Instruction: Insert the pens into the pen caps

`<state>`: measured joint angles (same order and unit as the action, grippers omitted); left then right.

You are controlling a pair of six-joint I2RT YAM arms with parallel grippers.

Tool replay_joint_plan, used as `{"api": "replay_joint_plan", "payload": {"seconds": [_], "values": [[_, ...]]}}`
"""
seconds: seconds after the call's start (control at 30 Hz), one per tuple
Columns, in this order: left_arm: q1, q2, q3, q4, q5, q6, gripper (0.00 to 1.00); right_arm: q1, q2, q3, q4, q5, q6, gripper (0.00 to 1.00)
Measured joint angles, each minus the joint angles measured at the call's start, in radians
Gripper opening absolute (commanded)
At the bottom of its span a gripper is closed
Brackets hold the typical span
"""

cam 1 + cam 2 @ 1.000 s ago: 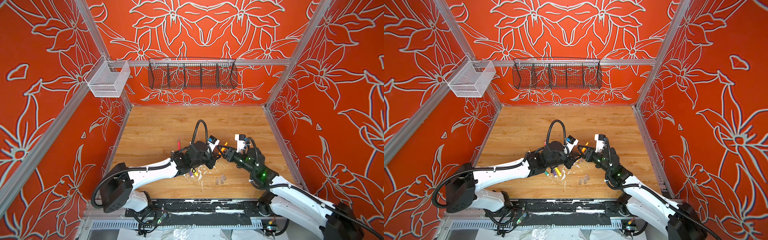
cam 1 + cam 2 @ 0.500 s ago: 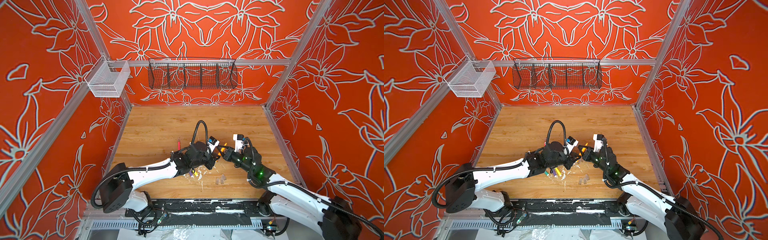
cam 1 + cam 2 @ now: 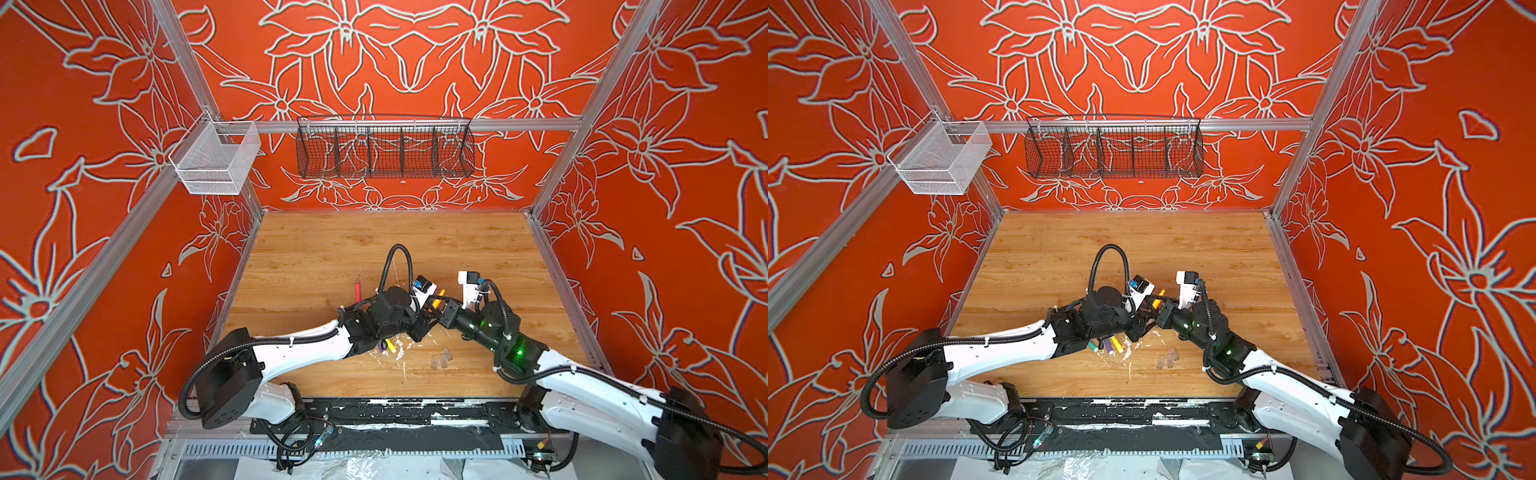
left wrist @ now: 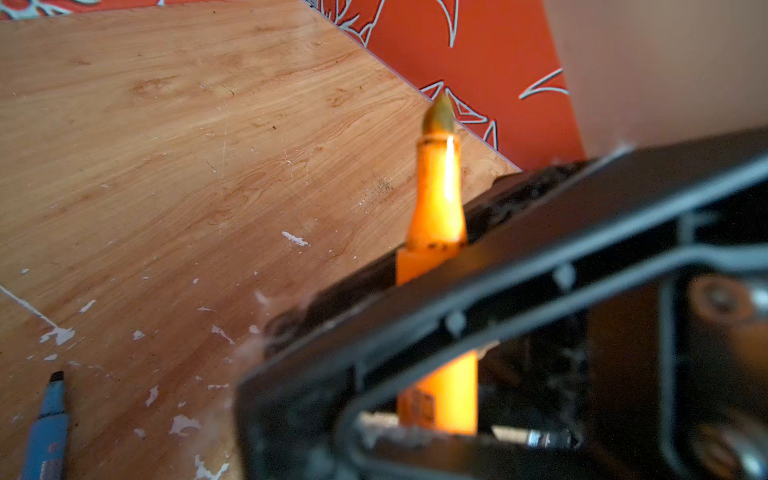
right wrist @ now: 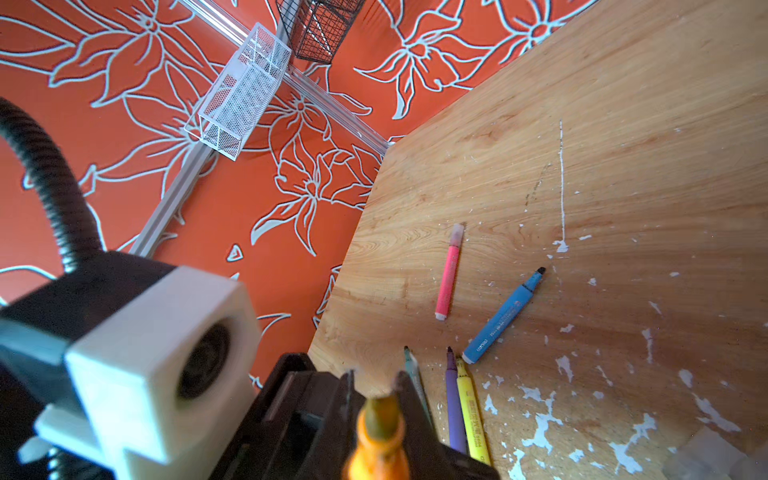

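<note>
Above the middle of the wooden floor an orange pen (image 3: 437, 300) (image 3: 1158, 298) stands tilted, tip up and uncapped. My left gripper (image 3: 422, 320) and right gripper (image 3: 444, 309) meet at it. The right gripper is shut on its barrel (image 5: 380, 436). The left gripper's fingers flank the pen's lower part (image 4: 438, 399); their grip is hidden. A pink-red pen (image 5: 449, 272) with a clear cap on it lies apart. Blue (image 5: 503, 318), green (image 5: 413, 374), purple (image 5: 454, 399) and yellow (image 5: 471, 415) pens lie uncapped under the left arm. Loose pen caps (image 3: 441, 359) lie near the front.
A black wire basket (image 3: 384, 149) hangs on the back wall and a white mesh basket (image 3: 214, 164) on the left rail. White flecks (image 3: 401, 353) mark the floor near the pens. Orange flowered walls close in three sides.
My right gripper has moved in a little towards the left gripper and shut on the orange pen. The left arm has hardly moved.
</note>
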<state>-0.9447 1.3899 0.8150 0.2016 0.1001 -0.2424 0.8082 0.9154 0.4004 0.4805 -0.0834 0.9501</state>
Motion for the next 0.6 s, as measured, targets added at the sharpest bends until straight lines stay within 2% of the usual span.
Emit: {"api": "replay_joint_plan", "payload": {"seconds": [0.07,0.1,0.23,0.27,0.47,0.6], "values": [[-0.005,0.0,-0.002,0.008,0.006,0.0,0.03,0.006,0.007,0.001,0.006,0.016,0.001,0.0],[-0.007,0.0,-0.004,0.011,-0.003,-0.006,0.0,0.01,0.011,0.001,0.01,0.025,-0.002,0.0],[-0.006,0.0,-0.008,0.017,-0.009,-0.008,0.0,0.016,0.021,0.003,0.017,0.042,0.0,0.0],[-0.006,0.0,-0.011,0.02,-0.01,-0.008,0.0,0.018,0.023,0.003,0.017,0.044,0.0,0.03],[-0.006,-0.017,-0.043,0.045,-0.035,-0.009,0.0,0.025,0.017,0.007,-0.011,0.066,-0.006,0.34],[0.013,-0.048,-0.077,0.054,-0.056,-0.009,0.0,0.025,-0.041,0.008,-0.069,0.108,-0.016,0.43]]}}
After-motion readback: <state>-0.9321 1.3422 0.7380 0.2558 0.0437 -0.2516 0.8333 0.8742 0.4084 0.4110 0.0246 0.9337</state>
